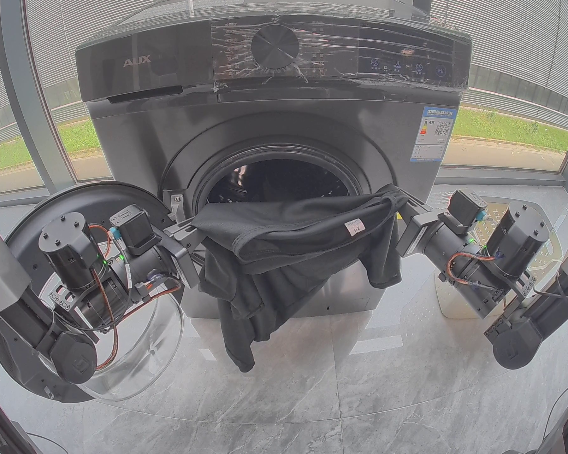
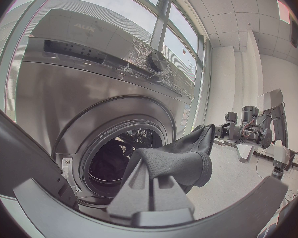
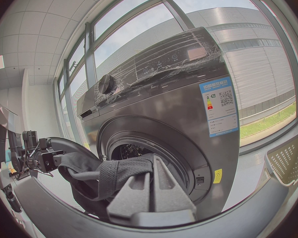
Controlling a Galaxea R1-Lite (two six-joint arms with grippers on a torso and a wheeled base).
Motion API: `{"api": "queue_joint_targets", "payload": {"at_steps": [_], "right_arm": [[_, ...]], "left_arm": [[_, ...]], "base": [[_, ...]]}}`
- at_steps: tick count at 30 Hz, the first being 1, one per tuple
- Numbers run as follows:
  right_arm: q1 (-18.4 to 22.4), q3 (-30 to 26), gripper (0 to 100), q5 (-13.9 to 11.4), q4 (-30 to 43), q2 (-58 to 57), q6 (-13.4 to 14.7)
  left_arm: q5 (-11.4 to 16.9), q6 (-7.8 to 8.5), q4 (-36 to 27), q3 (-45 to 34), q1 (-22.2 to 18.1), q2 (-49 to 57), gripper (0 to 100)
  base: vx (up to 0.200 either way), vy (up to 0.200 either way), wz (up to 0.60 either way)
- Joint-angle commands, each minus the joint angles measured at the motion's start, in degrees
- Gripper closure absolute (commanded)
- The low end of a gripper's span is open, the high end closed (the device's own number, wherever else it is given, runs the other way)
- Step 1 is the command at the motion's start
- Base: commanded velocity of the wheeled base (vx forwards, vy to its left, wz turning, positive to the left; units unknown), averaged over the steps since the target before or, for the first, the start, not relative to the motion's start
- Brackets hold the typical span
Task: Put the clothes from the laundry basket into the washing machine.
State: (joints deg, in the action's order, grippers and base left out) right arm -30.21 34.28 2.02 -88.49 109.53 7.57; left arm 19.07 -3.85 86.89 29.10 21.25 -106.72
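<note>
Black fabric garment point(image 1: 278, 241) hangs stretched across centre frame, just before grey front-loading washing machine's point(image 1: 139, 133) open drum mouth point(image 1: 278, 184); left gripper point(image 1: 191, 231) and right gripper point(image 1: 404, 210) each clamp an end. Push both in together, lifting dangling part (may snag rim) before release

The head camera is looking forward and down at the washing machine point(image 1: 139, 127) from close. Both wrist cameras are facing its drum opening point(image 1: 278, 181) from opposite sides, all three sharing the black garment point(image 1: 284, 234).
</note>
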Motion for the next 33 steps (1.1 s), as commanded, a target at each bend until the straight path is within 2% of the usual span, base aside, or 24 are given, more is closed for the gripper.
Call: {"api": "queue_joint_targets", "payload": {"at_steps": [1,11,12,33], "right_arm": [[-0.11,-0.09,100,0.0,-0.01,-0.02,-0.01],[-0.11,-0.09,100,-0.09,-0.01,0.07,-0.01],[-0.11,-0.18,100,-0.09,-0.01,0.07,-0.01],[-0.64,-0.18,100,0.0,-0.01,-0.02,-0.01]], "left_arm": [[0.18,-0.01,0.03,-0.27,0.02,0.02,100],[0.62,-0.1,0.03,-1.5,-0.59,-0.16,100],[0.62,-0.1,-0.06,-1.68,-0.59,-0.16,0],[0.45,-0.37,0.03,-1.24,-1.56,-1.74,0]], "base": [[0.0,0.0,0.0],[0.0,0.0,0.0],[0.0,0.0,0.0],[0.0,0.0,0.0]]}}
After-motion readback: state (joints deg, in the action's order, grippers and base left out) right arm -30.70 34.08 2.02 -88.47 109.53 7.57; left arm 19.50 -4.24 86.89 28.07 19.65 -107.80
